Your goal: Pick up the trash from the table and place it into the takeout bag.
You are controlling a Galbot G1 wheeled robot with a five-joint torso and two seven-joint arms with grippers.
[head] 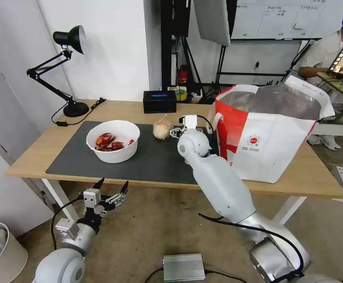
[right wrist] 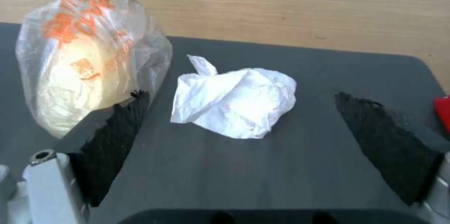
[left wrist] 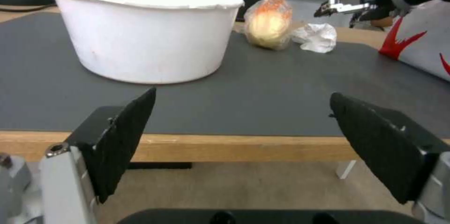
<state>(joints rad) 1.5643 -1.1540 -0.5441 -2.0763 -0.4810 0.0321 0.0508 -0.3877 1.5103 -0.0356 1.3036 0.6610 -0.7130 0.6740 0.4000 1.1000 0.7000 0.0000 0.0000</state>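
Right pincer [right wrist: 239, 136] wide open, empty, poised over crumpled white tissue [right wrist: 237, 101] on dark grey mat [right wrist: 300, 167]; left pincer [head: 111, 188] open, empty, below counter [head: 309, 177] edge.

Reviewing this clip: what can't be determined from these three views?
- Takeout bag contents: head view shows only crumpled foil lining at its mouth.
- Crumpled tissue: in the head view the right tool and its wrist cover it.
- Bowl depth of shells: left wrist view looks at its side wall; head view shows the top layer only.
- Bag logo text: too small to read.
- Left tool: open below the table edge.
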